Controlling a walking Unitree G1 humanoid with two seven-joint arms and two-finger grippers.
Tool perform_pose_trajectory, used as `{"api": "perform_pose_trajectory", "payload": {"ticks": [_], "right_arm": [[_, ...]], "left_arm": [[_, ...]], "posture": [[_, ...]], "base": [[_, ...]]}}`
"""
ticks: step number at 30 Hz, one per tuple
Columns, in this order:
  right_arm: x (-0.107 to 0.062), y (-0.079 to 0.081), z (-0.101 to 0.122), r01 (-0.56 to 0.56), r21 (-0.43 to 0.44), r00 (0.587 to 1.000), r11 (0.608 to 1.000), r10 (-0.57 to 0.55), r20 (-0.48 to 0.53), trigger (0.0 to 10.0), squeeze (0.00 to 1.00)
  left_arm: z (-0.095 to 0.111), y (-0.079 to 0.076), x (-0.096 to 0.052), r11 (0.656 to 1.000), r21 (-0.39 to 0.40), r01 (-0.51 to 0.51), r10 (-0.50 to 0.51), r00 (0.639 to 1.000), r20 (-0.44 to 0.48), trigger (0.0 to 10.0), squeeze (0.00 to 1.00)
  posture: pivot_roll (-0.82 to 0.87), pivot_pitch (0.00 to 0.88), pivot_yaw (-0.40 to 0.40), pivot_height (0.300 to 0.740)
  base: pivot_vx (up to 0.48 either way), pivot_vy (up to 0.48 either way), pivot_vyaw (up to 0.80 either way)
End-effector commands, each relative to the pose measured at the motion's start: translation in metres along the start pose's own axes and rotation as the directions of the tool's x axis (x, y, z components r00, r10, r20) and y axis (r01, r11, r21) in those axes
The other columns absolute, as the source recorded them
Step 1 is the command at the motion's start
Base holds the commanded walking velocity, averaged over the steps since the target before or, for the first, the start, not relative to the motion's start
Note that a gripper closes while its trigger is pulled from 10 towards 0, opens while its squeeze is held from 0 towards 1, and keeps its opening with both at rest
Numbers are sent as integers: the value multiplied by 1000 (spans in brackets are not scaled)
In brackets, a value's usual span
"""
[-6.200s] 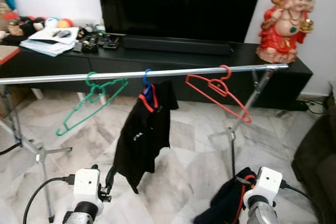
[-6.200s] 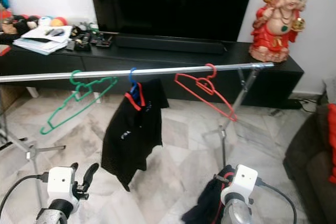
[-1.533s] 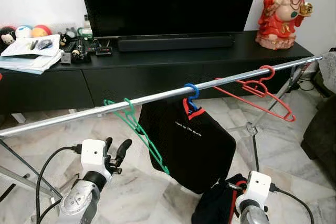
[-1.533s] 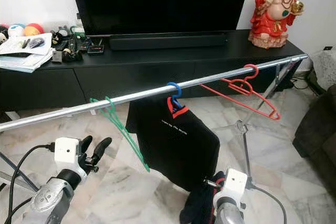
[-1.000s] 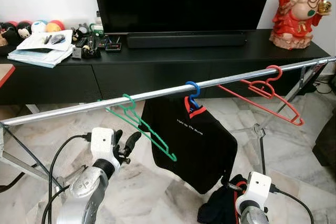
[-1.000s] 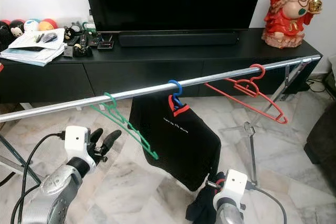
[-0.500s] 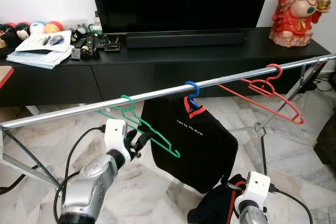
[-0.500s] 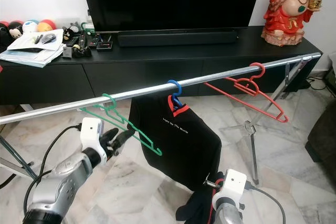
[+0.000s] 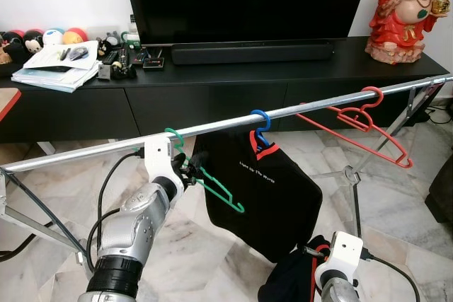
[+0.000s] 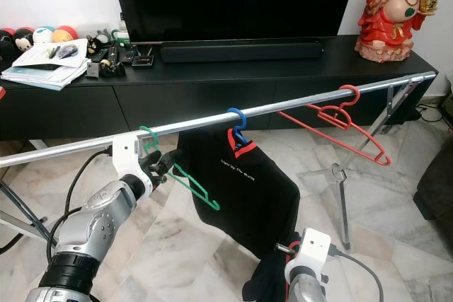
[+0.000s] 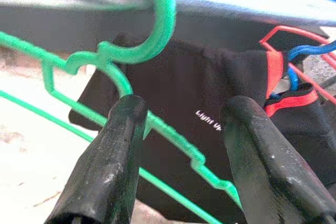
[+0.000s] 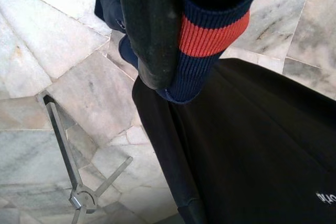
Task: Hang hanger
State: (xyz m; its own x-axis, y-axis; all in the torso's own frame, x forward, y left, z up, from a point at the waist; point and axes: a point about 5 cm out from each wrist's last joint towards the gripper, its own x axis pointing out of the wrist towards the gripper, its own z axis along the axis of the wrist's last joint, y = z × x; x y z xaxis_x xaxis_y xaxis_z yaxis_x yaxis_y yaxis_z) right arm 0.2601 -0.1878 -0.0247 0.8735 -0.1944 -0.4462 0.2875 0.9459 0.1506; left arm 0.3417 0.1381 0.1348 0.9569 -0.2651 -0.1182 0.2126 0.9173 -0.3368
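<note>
**A:** Where is your left pincer [image 9: 190,172] now?

**B:** Up at the rail [image 9: 85,154], right under the green hanger [image 9: 212,183]. Half a second ago it was lower, short of the hanger; a second ago lower again. I have brought it up and in. The fingers [image 11: 107,169] are spread, both to the right of the hanger's neck, just below the hook. From the wrist view one finger looks to be touching the green wire; I have not closed on it.

**A:** And the hanger itself?

**B:** Its hook sits over the rail, body tilted down toward 4 o'clock from the hook. At 3 o'clock from it along the rail hangs the blue hanger [image 9: 259,124] with the black shirt [image 9: 272,192], then the red hanger [image 9: 357,124] farther on near the rail's end.

**A:** So what does the move mean for the job?

**B:** I judge I am set to take the green hanger by its sloping arm. It is empty, so it may be meant for the garment [image 9: 294,277] my right pincer [image 12: 173,35] is pinching, low at 5 o'clock. That dark cloth with the red stripe is clamped by its cuff between those fingers.

**A:** Risk?

**B:** Closing off-centre could twist the hook off the rail.
</note>
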Motion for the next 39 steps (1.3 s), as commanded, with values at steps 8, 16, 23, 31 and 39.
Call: {"api": "perform_pose_trajectory", "payload": {"ticks": [8,16,23,31,39], "right_arm": [[1,6,1,-17,-8,1000,1000,17,-7,10000,0],[1,7,0,-20,-10,1000,1000,20,-11,10000,0],[0,8,-2,-20,-12,1000,1000,20,-16,10000,0],[0,10,-3,-27,-13,999,1000,26,-20,10000,0],[0,10,-2,-26,-14,1000,1000,26,-18,10000,0]], "left_arm": [[3,10,12,989,5,-145,145,989,-37,10000,0],[4,1,25,988,-6,-152,152,987,-44,10000,0],[4,-1,27,994,-2,-110,110,992,-62,10000,816],[8,6,32,972,-59,-227,223,973,-62,10000,1000],[10,1,39,954,-107,-282,275,959,-72,10000,1000]], "posture": [[42,92,25,740],[40,92,32,740],[46,92,33,740],[51,92,34,740],[45,93,36,740]], "base": [[0,0,0],[0,0,0],[0,0,0],[0,0,0],[0,0,0]]}}
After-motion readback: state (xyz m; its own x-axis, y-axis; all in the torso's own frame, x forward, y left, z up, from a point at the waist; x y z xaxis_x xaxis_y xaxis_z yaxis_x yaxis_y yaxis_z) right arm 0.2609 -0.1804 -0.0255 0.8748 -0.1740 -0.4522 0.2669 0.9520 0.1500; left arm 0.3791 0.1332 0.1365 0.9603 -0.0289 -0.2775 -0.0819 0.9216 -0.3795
